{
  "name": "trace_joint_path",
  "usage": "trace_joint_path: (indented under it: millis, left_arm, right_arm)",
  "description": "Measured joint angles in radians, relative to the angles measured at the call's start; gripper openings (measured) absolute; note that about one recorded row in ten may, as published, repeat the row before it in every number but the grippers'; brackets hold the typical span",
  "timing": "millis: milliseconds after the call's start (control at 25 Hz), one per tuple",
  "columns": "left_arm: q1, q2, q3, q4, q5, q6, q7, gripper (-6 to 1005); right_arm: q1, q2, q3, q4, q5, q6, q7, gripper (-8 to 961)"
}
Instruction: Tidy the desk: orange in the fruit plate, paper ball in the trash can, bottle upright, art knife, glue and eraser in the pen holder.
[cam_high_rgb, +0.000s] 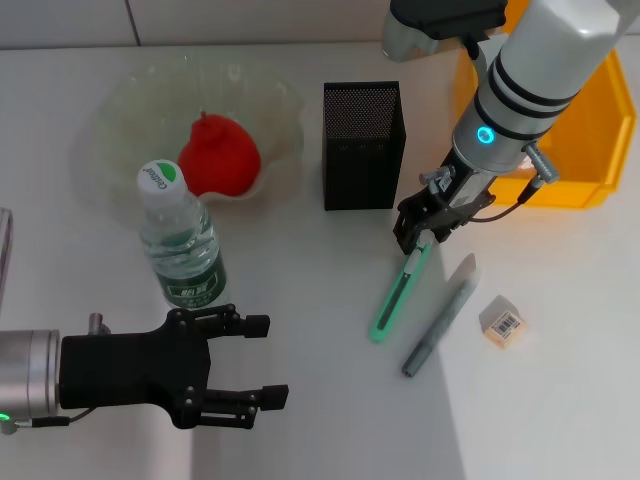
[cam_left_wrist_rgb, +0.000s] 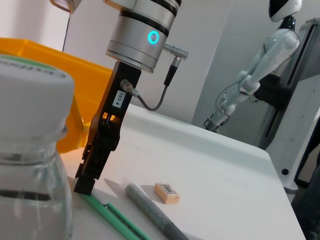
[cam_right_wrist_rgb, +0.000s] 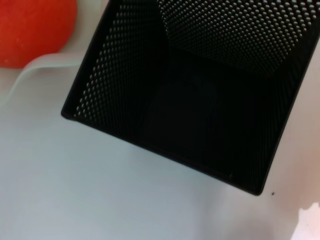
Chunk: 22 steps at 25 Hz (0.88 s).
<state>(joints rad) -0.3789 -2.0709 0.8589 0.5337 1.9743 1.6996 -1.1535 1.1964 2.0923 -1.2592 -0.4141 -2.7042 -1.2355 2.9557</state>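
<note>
Your right gripper (cam_high_rgb: 418, 243) sat at the top end of the green art knife (cam_high_rgb: 398, 294), fingers closing around that tip; the knife's far end lay on the desk (cam_high_rgb: 330, 440). Just beside the knife lay the grey glue stick (cam_high_rgb: 438, 318), and beyond it, apart, the eraser (cam_high_rgb: 503, 321). The black mesh pen holder (cam_high_rgb: 363, 146) stood near the gripper. Your left gripper (cam_high_rgb: 255, 362) hung spread wide and held nothing, just in front of the upright bottle (cam_high_rgb: 180, 238). The orange (cam_high_rgb: 219, 156) rested in the fruit plate (cam_high_rgb: 130, 105). The yellow trash can (cam_high_rgb: 590, 150) stood behind your right arm.
</note>
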Motion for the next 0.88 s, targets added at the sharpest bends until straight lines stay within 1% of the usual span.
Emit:
trace_joint_path:
  millis: [120,320,880]
  left_arm:
    - [0.000,0.000,0.000,0.000,0.000,0.000,0.000,860]
    - [0.000,0.000,0.000,0.000,0.000,0.000,0.001,860]
    - [0.000,0.000,0.001,-0.001,0.000,-0.009,0.002,859]
  right_arm:
    - [0.000,0.000,-0.002,0.000,0.000,0.000,0.000,470]
    - [0.000,0.000,-0.002,-0.005,0.001,0.004,0.000,288]
    - [-0.007,0.000,0.007,-0.015,0.027,-0.003,0.000,289]
